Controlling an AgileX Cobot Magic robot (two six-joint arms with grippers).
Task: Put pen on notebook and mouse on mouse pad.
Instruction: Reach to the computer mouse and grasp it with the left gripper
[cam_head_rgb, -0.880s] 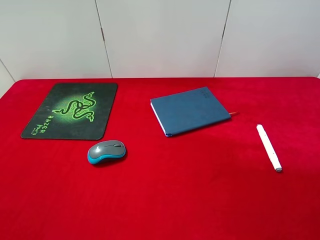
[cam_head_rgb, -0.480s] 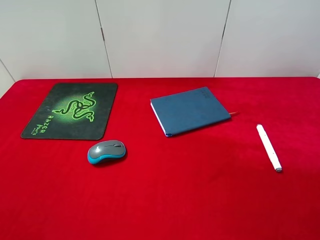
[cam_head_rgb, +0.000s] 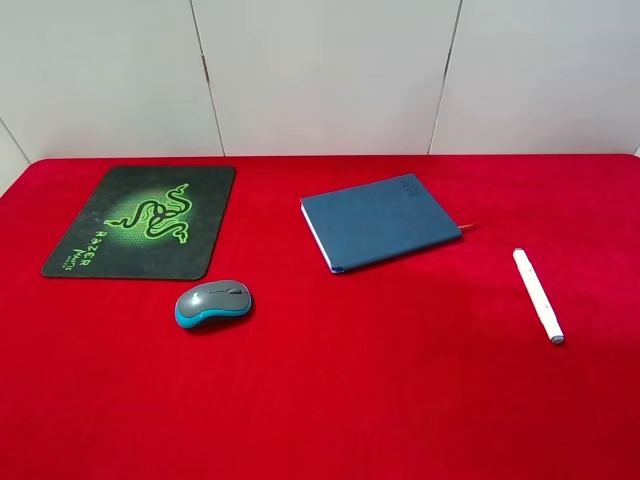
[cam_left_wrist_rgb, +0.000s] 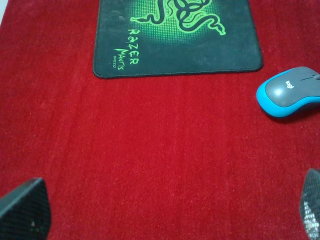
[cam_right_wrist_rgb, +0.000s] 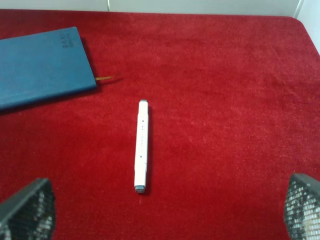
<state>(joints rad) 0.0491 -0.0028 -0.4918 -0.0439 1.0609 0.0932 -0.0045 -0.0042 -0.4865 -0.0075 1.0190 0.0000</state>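
Observation:
The white pen (cam_head_rgb: 538, 295) (cam_right_wrist_rgb: 141, 146) lies flat on the red cloth at the right, apart from the dark blue notebook (cam_head_rgb: 379, 220) (cam_right_wrist_rgb: 42, 66), whose ribbon sticks out toward it. The grey and blue mouse (cam_head_rgb: 212, 302) (cam_left_wrist_rgb: 292, 91) rests just in front of the black mouse pad (cam_head_rgb: 140, 220) (cam_left_wrist_rgb: 175, 37) with its green logo, not touching it. In the high view neither arm shows. My left gripper (cam_left_wrist_rgb: 165, 212) stands open above bare cloth, short of the pad and mouse. My right gripper (cam_right_wrist_rgb: 165, 212) is open too, the pen lying ahead of its fingers (cam_right_wrist_rgb: 27, 210).
A red cloth (cam_head_rgb: 380, 390) covers the whole table. A white panelled wall (cam_head_rgb: 320, 75) stands behind the far edge. The table's right edge (cam_right_wrist_rgb: 305, 30) shows in the right wrist view.

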